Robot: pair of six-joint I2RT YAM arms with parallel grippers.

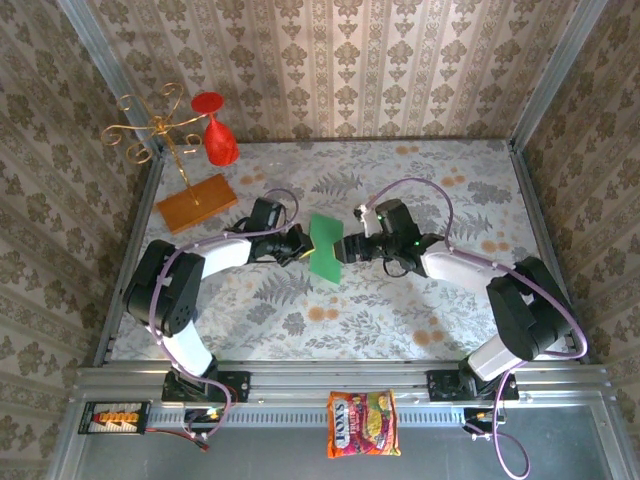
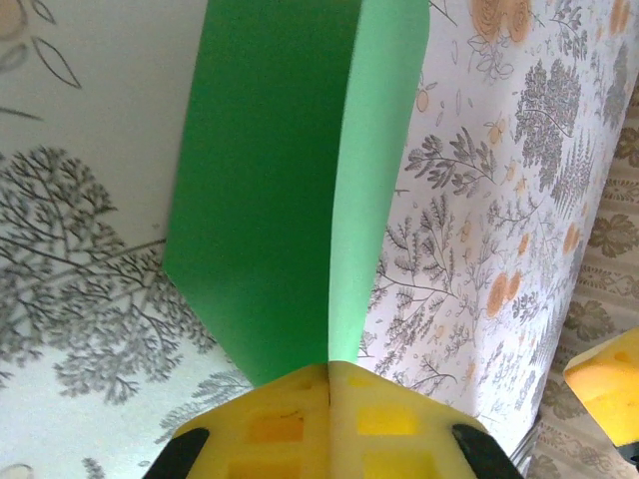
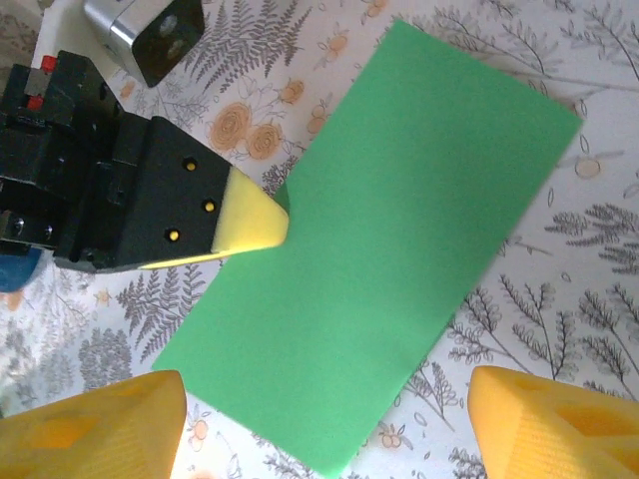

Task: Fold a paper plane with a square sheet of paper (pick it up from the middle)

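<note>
The square sheet of paper (image 1: 325, 246) is bright green and folded in half into a long rectangle, not a pointed plane shape. It hangs just above the middle of the table. My left gripper (image 1: 303, 243) is shut on its left edge. In the left wrist view the yellow pads (image 2: 329, 374) press together on the fold, and the two green layers (image 2: 270, 200) run away from them. My right gripper (image 1: 345, 248) stands open at the sheet's right side. In the right wrist view its yellow fingertips (image 3: 110, 419) are wide apart on either side of the paper (image 3: 399, 200), touching nothing.
An orange-brown board (image 1: 195, 203) with a gold wire stand sits at the back left, with a red glass (image 1: 218, 140) behind it. A printed snack packet (image 1: 362, 423) lies on the near rail. Patterned walls close in the floral table (image 1: 450, 320) on three sides.
</note>
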